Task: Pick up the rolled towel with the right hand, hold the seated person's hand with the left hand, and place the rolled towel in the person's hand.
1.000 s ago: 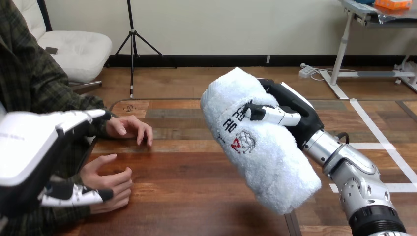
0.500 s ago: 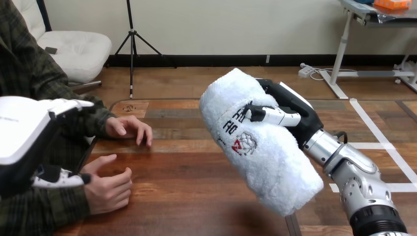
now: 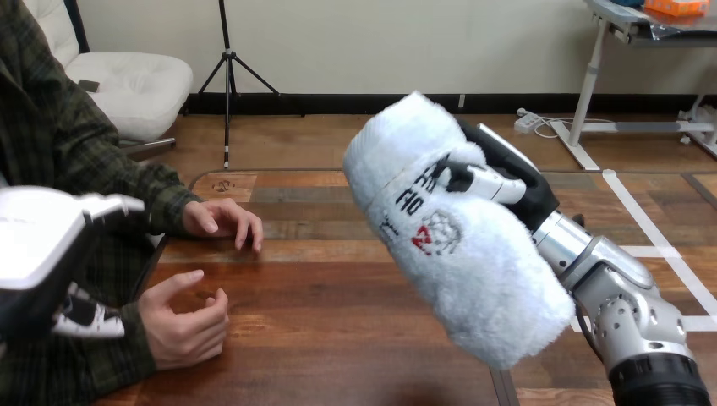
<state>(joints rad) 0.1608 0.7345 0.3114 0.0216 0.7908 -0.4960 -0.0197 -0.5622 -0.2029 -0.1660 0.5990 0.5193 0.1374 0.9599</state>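
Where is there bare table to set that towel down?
Bare wood: the middle of the table, between the person's nearer hand and the rolled towel raised in the right hand. Crowded at left, around the left hand and the person's farther hand.

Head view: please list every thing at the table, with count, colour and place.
table: one, brown wood, view's lower part
rolled towel: one, white, in the air above the table's right part
person's far hand: one, view's left, flat on the table
person's near hand: one, view's left, on the table, fingers loosely curled
left robot hand: one, white shell, view's left edge
right robot hand: one, black and white, curled round the rolled towel
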